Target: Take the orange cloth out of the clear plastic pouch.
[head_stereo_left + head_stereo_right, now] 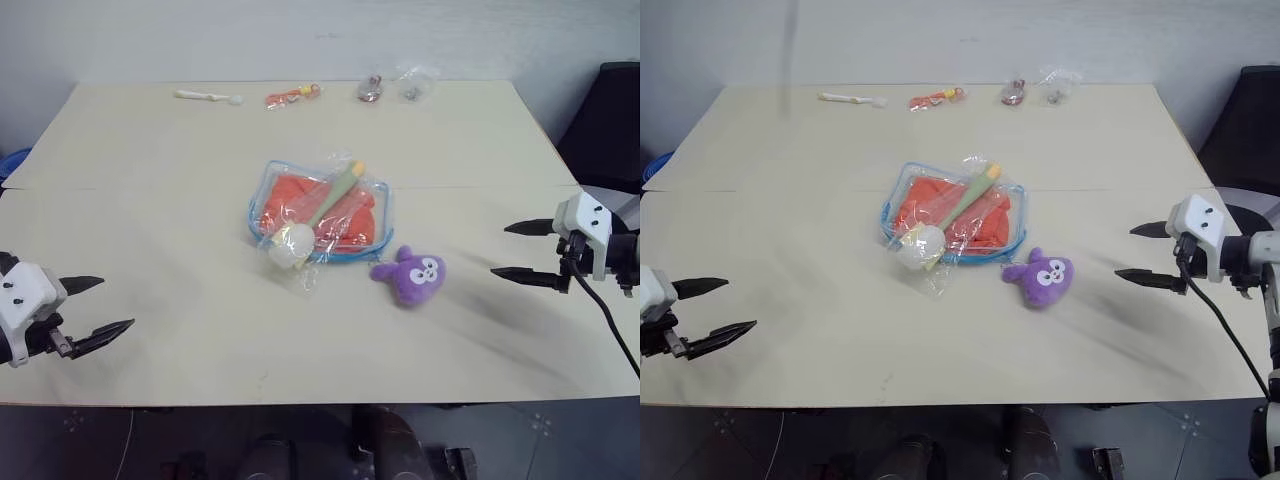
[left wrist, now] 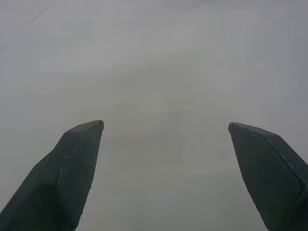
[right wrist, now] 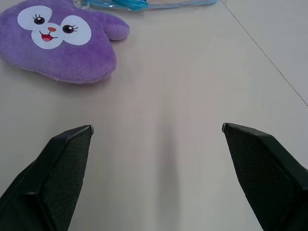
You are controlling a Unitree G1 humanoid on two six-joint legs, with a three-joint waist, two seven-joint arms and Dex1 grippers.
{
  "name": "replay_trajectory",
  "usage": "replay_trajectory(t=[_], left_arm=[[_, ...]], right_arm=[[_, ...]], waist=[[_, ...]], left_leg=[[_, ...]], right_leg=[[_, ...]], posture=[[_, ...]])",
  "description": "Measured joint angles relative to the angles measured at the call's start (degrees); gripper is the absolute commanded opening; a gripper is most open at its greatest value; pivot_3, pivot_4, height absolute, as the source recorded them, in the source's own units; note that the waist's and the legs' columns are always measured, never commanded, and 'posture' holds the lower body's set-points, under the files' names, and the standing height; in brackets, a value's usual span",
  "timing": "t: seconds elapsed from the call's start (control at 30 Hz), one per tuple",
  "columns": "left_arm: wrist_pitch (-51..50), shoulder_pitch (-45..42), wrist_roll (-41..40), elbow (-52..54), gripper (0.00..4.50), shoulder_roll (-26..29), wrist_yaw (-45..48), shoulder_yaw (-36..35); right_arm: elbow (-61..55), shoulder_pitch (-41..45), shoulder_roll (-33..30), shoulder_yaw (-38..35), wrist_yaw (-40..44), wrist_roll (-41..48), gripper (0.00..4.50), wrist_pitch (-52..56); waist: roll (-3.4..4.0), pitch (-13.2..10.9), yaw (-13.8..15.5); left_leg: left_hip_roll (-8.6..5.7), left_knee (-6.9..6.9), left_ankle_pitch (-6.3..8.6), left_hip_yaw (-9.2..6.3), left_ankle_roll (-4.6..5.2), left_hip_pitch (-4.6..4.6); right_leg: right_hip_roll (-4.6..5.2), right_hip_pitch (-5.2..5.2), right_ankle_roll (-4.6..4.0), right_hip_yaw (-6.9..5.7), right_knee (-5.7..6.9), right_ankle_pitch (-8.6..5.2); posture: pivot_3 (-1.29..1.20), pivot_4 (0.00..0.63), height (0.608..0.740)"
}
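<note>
The worktop [image 1: 150,230] was a broad pale surface with most of its things near the middle and a few strung along the far edge. At its centre lay the pouch [image 1: 268,190], flat, its blue trim visible round the rim, and the cloth [image 1: 285,200] was inside it, showing orange through the plastic. Across the pouch lay a crinkly clear bag [image 1: 300,225] holding a green-and-white stick [image 1: 335,190], partly covering the cloth. Just beside the pouch's near right corner sat a purple plush [image 1: 410,276], apart from it or barely touching; I could not tell which. Along the far edge were a white stick [image 1: 205,96], an orange trinket [image 1: 290,97] and two small clear packets [image 1: 395,87]. The left end effector [image 1: 95,308] hung over the near left corner, well apart from the pouch, its fingers spread wide with nothing between them. The right end effector [image 1: 518,252] hovered near the right edge, likewise spread and empty, pointing toward the plush. By my judgement the task had not begun: the cloth sat fully within the pouch, neither end effector had reached it, and the bag on top would likely need shifting before the pouch could be held and the cloth drawn out.
</note>
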State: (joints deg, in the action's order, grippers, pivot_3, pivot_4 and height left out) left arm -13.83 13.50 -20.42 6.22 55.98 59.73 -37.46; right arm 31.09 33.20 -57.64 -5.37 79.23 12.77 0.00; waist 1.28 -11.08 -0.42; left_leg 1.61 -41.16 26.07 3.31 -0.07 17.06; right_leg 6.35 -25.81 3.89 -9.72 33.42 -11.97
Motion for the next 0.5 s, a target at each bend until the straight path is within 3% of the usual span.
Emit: replay_trajectory(t=[0.5], left_arm=[[-1.82,-0.69,1.65,-0.82,4.36,0.22,-0.3,1.99]], right_arm=[[0.01,-0.88,0.0,-0.01,-0.04,0.04,4.5,0.06]], waist=[[0.0,0.0,-0.01]], left_leg=[[0.0,0.01,0.0,0.43,-0.01,0.03]], right_leg=[[-0.09,-0.36,0.0,0.43,0.19,0.0]], posture=[[0.0,0.15,0.74]])
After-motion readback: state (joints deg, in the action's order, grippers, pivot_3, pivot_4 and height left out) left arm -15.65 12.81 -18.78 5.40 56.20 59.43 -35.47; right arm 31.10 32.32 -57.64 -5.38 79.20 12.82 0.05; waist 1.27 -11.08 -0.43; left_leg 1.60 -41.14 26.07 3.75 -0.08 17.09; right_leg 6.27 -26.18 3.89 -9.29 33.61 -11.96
